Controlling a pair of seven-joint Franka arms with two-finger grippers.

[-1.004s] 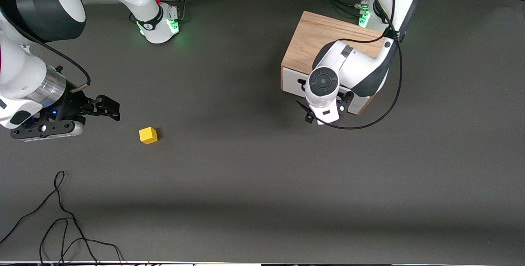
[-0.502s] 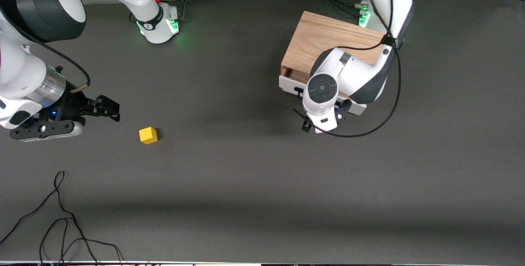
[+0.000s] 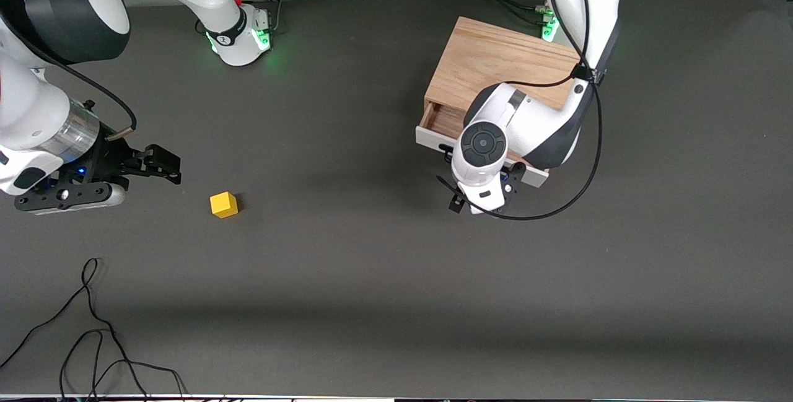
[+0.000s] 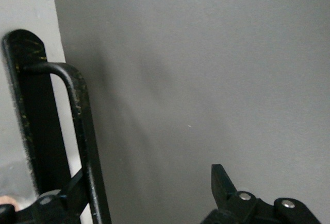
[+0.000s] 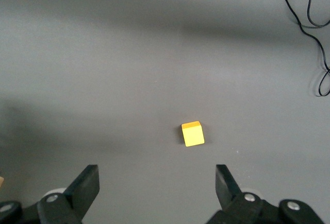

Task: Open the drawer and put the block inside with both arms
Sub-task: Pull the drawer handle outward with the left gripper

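Note:
The light wooden cabinet point(image 3: 495, 64) stands near the left arm's base. Its drawer point(image 3: 432, 139) is partly out, with a strip of brown interior point(image 3: 443, 118) showing. My left gripper point(image 3: 478, 199) is in front of the drawer's white panel point(image 4: 26, 7). It is open, with one finger point(image 4: 62, 201) hooked in the black wire handle point(image 4: 82, 131) and the other finger point(image 4: 221, 180) standing free. The yellow block point(image 3: 223, 204) point(image 5: 193, 134) lies on the mat toward the right arm's end. My right gripper point(image 3: 162, 163) point(image 5: 157, 177) hangs open beside the block and holds nothing.
A loose black cable point(image 3: 93, 321) point(image 5: 309, 18) lies on the mat nearer to the front camera than the block. The dark mat point(image 3: 372, 266) covers the whole table. The right arm's base point(image 3: 238, 36) stands at the table's back edge.
The drawer has slid out of the cabinet toward the front camera, and my left gripper has moved with it. The right arm and the block have not moved.

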